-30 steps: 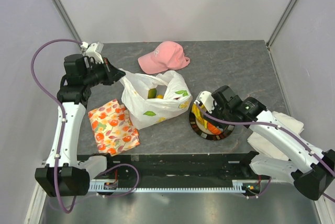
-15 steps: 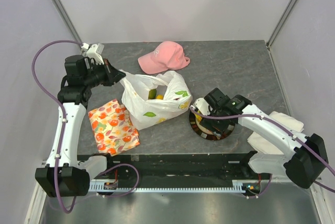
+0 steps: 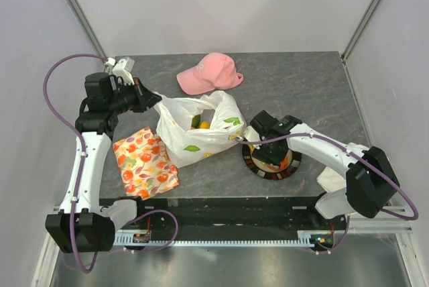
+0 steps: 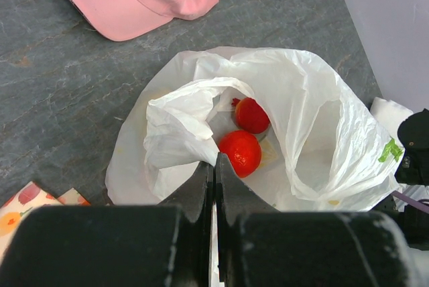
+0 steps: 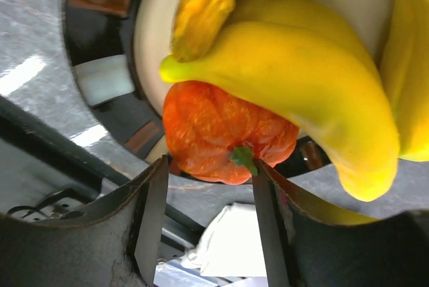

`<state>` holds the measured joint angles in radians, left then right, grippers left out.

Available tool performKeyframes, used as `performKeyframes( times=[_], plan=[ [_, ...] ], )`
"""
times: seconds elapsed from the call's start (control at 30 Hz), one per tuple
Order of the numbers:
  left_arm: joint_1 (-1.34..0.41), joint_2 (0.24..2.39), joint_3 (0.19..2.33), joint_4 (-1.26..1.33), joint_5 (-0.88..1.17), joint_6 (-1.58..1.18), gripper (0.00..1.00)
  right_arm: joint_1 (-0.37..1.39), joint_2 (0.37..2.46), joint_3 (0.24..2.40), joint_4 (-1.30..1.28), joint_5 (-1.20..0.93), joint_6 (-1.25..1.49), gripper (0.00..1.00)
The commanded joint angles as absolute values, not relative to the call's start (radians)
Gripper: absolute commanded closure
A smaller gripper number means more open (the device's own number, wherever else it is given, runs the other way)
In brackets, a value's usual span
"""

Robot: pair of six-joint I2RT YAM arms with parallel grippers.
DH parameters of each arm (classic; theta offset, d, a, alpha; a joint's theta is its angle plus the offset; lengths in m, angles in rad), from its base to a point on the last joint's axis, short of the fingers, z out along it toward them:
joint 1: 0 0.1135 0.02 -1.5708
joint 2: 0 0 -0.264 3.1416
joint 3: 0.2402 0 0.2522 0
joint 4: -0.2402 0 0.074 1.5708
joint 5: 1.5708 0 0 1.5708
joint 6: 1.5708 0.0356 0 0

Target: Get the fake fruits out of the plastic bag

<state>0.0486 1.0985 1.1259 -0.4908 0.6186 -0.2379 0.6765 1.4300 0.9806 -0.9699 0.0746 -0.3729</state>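
Fake fruits (image 4: 241, 151): two red ones lay inside the plastic bag (image 4: 322, 119), its rim pinched tight in the left gripper (image 4: 214, 166). Right gripper (image 5: 211, 166) hung unclenched, empty, over bananas (image 5: 301, 79) and an orange fruit (image 5: 214, 133) on the plate (image 5: 107, 112). Risk: thin rim slipping free, mouth collapsing over the fruit inside.

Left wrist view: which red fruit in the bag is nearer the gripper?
The lower glossy red plastic fruit, beside the fingertips; the other red fruit sits deeper.
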Motion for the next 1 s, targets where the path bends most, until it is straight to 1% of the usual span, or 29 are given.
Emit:
performKeyframes(
  times=[0.0,0.1,0.13,0.23,0.33,0.47,0.5,0.6,0.63,0.73,0.87,0.9,0.97],
  plan=[
    [0.046,1.086,1.132,-0.453,0.611,-0.198,0.98,0.667,1.440,0.968,-0.922,0.156,-0.390,0.42],
    [0.046,1.085,1.131,-0.451,0.609,-0.199,0.98,0.638,1.451,0.934,-0.913,0.209,-0.391,0.46],
    [0.046,1.088,1.129,-0.453,0.611,-0.202,0.98,0.628,1.454,0.930,-0.914,0.221,-0.391,0.49],
    [0.045,1.089,1.135,-0.451,0.614,-0.202,0.99,0.595,1.442,0.931,-0.916,0.232,-0.400,0.55],
    [0.045,1.097,1.132,-0.443,0.617,-0.207,0.98,0.597,1.437,0.936,-0.928,0.259,-0.413,0.57],
    [0.046,1.101,1.129,-0.426,0.624,-0.219,0.98,0.595,1.437,0.939,-0.931,0.275,-0.420,0.57],
    [0.046,1.098,1.129,-0.423,0.626,-0.221,0.99,0.594,1.436,0.943,-0.931,0.269,-0.417,0.56],
    [0.046,1.095,1.131,-0.426,0.627,-0.218,0.98,0.595,1.445,0.975,-0.951,0.262,-0.410,0.43],
    [0.046,1.092,1.132,-0.433,0.629,-0.218,0.98,0.595,1.443,0.988,-0.966,0.256,-0.411,0.36],
    [0.046,1.088,1.150,-0.465,0.638,-0.207,0.98,0.594,1.428,1.081,-1.075,0.238,-0.423,0.29],
    [0.046,1.083,1.196,-0.573,0.673,-0.155,0.99,0.594,1.384,1.268,-1.282,0.164,-0.462,0.24],
    [0.046,1.081,1.207,-0.606,0.675,-0.118,0.98,0.594,1.368,1.357,-1.308,0.141,-0.477,0.23],
    [0.046,1.075,1.227,-0.700,0.683,-0.066,0.98,0.595,1.359,1.445,-1.338,0.063,-0.489,0.23]
  ],
)
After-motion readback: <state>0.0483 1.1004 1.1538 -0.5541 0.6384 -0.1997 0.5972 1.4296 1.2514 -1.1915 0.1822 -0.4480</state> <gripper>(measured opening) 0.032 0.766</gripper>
